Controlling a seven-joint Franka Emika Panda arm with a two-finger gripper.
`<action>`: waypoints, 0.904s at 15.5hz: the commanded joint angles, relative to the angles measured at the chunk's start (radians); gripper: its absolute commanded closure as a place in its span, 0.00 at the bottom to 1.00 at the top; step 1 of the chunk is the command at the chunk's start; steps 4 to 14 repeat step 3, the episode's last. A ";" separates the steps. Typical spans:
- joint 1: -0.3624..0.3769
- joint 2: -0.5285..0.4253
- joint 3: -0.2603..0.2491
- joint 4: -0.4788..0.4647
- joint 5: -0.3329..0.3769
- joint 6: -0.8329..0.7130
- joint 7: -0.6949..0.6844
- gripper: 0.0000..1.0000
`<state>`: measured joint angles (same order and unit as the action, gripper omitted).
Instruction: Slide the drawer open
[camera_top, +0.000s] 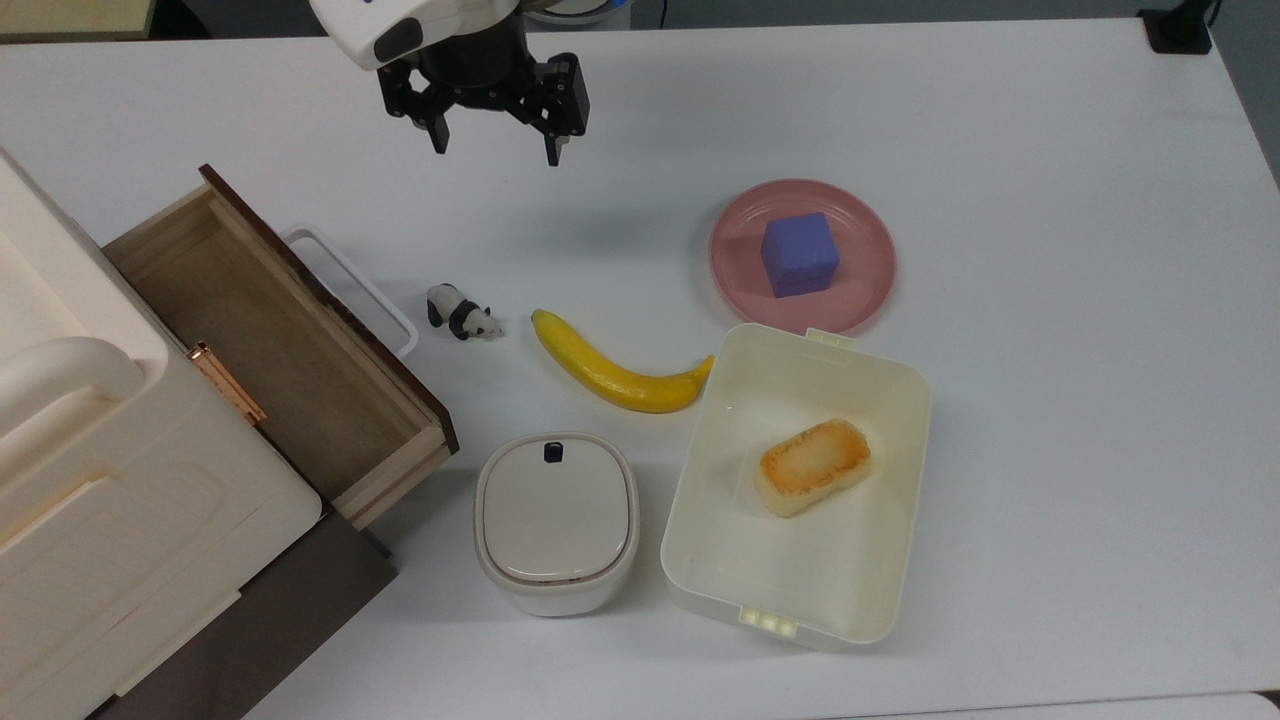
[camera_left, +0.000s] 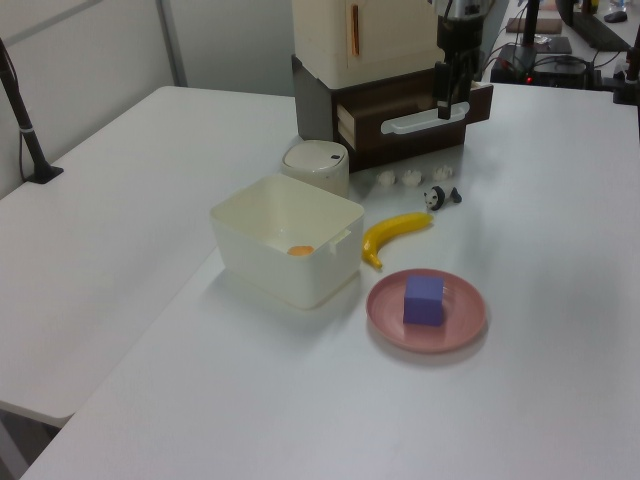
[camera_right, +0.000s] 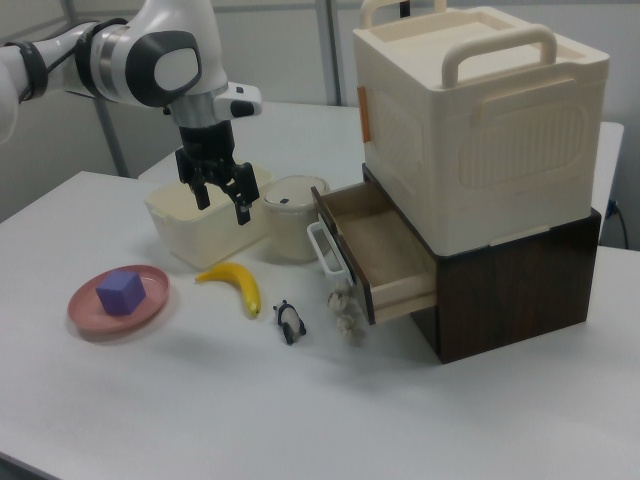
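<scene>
The drawer (camera_top: 262, 345) stands pulled out of the dark cabinet; its light-wood box is empty. Its dark brown front panel and white loop handle (camera_top: 352, 290) face the table's middle. In the right view the drawer (camera_right: 385, 250) juts out under the cream box, handle (camera_right: 324, 250) toward the banana. My gripper (camera_top: 495, 150) hangs open in the air, well off the handle toward the top view's upper right, with nothing between its fingers. In the right view the gripper (camera_right: 223, 208) hovers in front of the cream bin. In the left view the gripper (camera_left: 446, 92) overlaps the drawer front (camera_left: 405, 112).
A toy panda (camera_top: 462, 313) and a banana (camera_top: 615, 375) lie just off the handle. A lidded cream container (camera_top: 556, 520) stands by the drawer's corner. An open cream bin (camera_top: 700, 480) holds a bread piece (camera_top: 812, 465). A pink plate (camera_top: 870, 290) carries a blue cube (camera_top: 800, 252).
</scene>
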<state>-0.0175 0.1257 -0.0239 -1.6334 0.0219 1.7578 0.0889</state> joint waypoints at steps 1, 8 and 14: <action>0.001 -0.041 -0.017 -0.008 0.012 -0.058 -0.008 0.00; -0.002 -0.047 -0.024 -0.002 0.007 -0.061 -0.021 0.00; -0.002 -0.047 -0.024 -0.002 0.007 -0.061 -0.021 0.00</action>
